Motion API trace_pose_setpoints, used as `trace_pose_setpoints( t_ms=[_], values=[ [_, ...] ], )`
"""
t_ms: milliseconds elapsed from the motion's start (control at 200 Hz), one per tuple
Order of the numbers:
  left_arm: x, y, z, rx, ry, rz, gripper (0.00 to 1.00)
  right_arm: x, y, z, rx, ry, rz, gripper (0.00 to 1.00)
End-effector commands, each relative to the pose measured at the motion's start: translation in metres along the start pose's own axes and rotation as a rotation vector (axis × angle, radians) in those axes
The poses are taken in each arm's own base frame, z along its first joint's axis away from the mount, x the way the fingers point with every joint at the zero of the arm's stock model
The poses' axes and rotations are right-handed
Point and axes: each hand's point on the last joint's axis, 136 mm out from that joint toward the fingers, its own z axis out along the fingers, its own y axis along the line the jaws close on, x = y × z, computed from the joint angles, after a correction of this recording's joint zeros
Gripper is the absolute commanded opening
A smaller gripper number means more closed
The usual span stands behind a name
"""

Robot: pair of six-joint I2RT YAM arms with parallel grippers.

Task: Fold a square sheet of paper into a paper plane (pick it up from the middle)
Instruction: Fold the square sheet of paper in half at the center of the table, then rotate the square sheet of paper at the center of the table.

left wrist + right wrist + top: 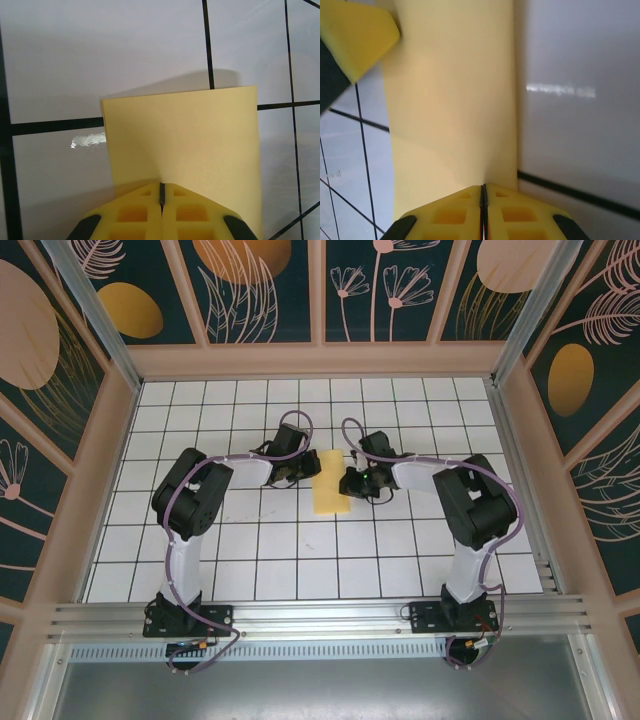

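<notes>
Left hand (161, 194) is clenched empty, pressing down near one edge of the square sheet of paper (185, 135), folded in half and stretching ahead of its fingertips. Right hand (483, 195), shut, slides along the top of the paper near the opposite edge, pressing the crease.

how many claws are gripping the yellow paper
0: left claw shut and pressing on top of the yellow paper near its left edge, right claw shut and pressing near its right edge, seen from above.
</notes>
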Motion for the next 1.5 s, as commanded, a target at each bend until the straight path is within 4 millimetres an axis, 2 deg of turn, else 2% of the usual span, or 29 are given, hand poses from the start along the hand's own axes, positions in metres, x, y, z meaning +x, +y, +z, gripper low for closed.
trace_pose_setpoints(
  t_ms=[0, 125, 235, 410, 620, 771, 866, 931, 1136, 1276, 1361, 1491],
  values=[
    [0.050, 0.082, 0.009, -0.271, 0.124, -0.066, 0.01, 0.026, -0.001, -0.007, 0.014, 0.075, -0.018, 0.09],
    [0.048, 0.080, 0.009, -0.269, 0.120, -0.065, 0.01, 0.045, -0.011, -0.003, 0.040, 0.118, 0.001, 0.08],
    [0.048, 0.081, 0.009, -0.270, 0.121, -0.065, 0.01, 0.054, -0.016, -0.005, 0.050, 0.131, 0.013, 0.08],
    [0.047, 0.080, 0.009, -0.269, 0.118, -0.066, 0.01, 0.062, -0.002, -0.014, 0.007, 0.149, -0.020, 0.08],
    [0.047, 0.079, 0.008, -0.267, 0.115, -0.066, 0.00, 0.077, -0.014, -0.011, 0.039, 0.184, -0.002, 0.08],
    [0.046, 0.078, 0.008, -0.263, 0.112, -0.066, 0.01, 0.075, -0.002, -0.023, -0.004, 0.164, -0.029, 0.08],
    [0.044, 0.075, 0.008, -0.251, 0.109, -0.064, 0.00, 0.063, 0.012, -0.031, -0.045, 0.118, -0.063, 0.09],
    [0.040, 0.070, 0.007, -0.232, 0.098, -0.057, 0.01, 0.047, 0.023, -0.037, -0.062, 0.060, -0.087, 0.10],
    [0.018, 0.035, -0.006, -0.119, 0.051, -0.025, 0.03, -0.027, 0.041, -0.052, -0.074, -0.157, -0.128, 0.11],
    [-0.001, 0.005, -0.022, -0.028, 0.002, -0.020, 0.07, -0.062, 0.042, -0.035, -0.027, -0.192, -0.150, 0.10],
    [-0.011, -0.006, -0.033, -0.004, -0.035, -0.025, 0.11, -0.080, 0.041, -0.022, -0.006, -0.201, -0.144, 0.10],
    [-0.025, 0.004, -0.052, -0.045, -0.108, -0.064, 0.16, -0.102, 0.041, -0.002, 0.008, -0.191, -0.135, 0.09]
  ],
)
